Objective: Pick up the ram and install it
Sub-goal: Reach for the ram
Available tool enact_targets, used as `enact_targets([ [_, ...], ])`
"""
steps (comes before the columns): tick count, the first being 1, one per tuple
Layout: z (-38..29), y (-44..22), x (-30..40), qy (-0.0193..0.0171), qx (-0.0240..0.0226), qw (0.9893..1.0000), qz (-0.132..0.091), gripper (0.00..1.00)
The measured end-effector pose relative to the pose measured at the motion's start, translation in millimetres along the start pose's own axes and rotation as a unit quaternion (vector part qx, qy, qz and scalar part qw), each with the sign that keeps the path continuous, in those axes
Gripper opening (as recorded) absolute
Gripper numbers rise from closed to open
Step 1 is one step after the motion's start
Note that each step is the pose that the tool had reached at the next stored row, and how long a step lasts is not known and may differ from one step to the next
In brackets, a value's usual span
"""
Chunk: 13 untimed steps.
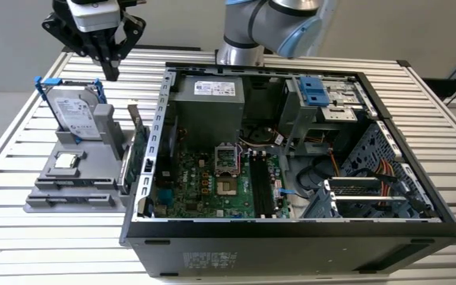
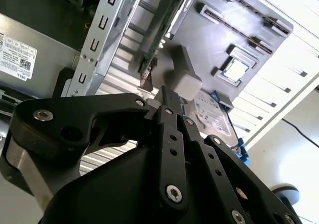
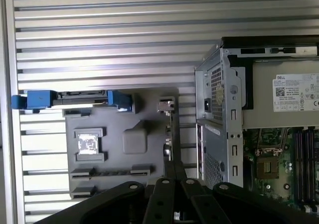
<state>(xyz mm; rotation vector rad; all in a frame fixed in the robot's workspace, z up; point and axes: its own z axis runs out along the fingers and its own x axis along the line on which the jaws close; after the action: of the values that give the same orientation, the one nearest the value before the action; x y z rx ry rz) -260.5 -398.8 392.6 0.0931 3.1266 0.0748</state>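
Observation:
My gripper (image 1: 111, 73) hangs above the far end of the grey parts holder (image 1: 54, 205), beside the computer case at the exterior view's left. Its dark fingers (image 2: 167, 107) are pressed together with nothing between them. The ram (image 3: 110, 172) looks like a thin dark strip standing on edge in a holder slot (image 1: 85, 181), on the near side of the square chip (image 1: 68, 159). The gripper is well above it and apart from it. Inside the open case, the long black memory slots (image 1: 263, 185) run beside the processor socket (image 1: 225, 159); they are also in the first wrist view (image 3: 301, 154).
A silver hard drive in a blue frame (image 1: 76, 114) stands upright at the holder's far end. A green card with a metal bracket (image 1: 137, 155) stands between holder and case wall (image 1: 161, 127). The arm's base (image 1: 240, 54) rises behind the case. Slatted table (image 1: 46, 243) surrounds everything.

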Motion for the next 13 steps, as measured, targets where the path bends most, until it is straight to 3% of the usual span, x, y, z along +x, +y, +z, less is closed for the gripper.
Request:
enact_targets([
  [13, -0.3, -1.2, 20.6, 0.0000, 0.0000, 1.0000, 0.000, 0.00],
])
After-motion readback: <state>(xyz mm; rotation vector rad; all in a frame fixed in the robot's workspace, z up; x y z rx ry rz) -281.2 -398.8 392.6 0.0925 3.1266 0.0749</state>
